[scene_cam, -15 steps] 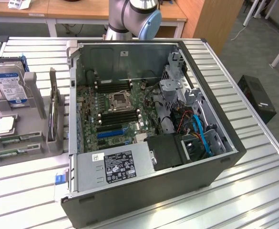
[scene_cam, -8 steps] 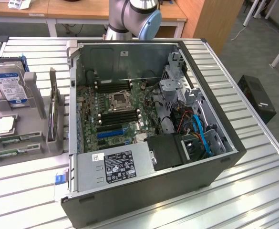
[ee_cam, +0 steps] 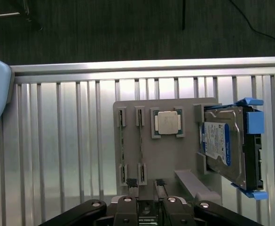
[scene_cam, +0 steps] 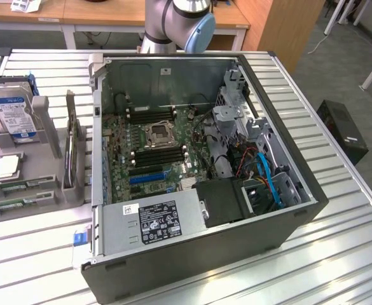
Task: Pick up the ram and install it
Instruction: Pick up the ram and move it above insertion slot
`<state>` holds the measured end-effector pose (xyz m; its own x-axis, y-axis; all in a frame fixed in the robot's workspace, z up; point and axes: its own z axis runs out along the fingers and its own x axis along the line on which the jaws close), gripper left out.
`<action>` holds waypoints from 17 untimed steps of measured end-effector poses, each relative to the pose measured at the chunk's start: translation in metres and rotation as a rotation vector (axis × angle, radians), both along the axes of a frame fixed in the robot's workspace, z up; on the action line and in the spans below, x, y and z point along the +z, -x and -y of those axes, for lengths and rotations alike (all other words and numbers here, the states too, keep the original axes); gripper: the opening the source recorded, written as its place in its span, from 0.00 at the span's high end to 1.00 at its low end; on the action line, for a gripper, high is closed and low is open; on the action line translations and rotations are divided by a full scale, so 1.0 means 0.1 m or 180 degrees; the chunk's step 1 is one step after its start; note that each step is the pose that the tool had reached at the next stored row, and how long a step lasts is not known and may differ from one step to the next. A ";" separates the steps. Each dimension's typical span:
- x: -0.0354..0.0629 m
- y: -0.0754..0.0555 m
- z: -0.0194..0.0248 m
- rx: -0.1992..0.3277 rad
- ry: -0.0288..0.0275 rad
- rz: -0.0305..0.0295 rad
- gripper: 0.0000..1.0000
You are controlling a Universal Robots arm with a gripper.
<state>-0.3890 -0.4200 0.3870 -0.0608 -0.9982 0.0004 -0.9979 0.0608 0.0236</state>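
1. The grey holder (ee_cam: 165, 155) lies on the slatted table (ee_cam: 71, 155).
2. Ram (ee_cam: 140, 141): two sticks stand on edge in the holder's slots, just beside its CPU (ee_cam: 167, 122).
3. The drive (ee_cam: 222, 141) sits at the holder's opposite end.
4. The gripper (ee_cam: 145, 183) hangs over the holder's edge by the ram ends; its jaws seem apart, though poorly seen.

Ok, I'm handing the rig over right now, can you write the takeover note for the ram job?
Gripper: open, empty, above the gray parts holder.
Ram: first ram stick and second ram stick lie side by side in the holder, next to the CPU.
Done: nothing picked up yet.
Left: the whole pick and install; the memory slots are inside the open computer case.
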 end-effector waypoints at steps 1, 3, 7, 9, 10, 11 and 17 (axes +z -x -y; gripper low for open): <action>0.000 0.00 0.000 0.0000 0.0000 0.0000 0.73; 0.000 0.00 0.000 0.0000 0.0000 0.0000 0.73; -0.034 0.00 -0.001 0.0000 -0.0005 0.0001 0.73; -0.069 0.00 -0.001 -0.0001 -0.0007 0.0000 0.73; -0.087 0.00 0.000 0.0000 -0.0007 0.0000 0.73; -0.105 0.00 0.000 0.0000 -0.0007 0.0000 0.73; -0.214 0.00 0.000 0.0000 -0.0007 0.0000 0.73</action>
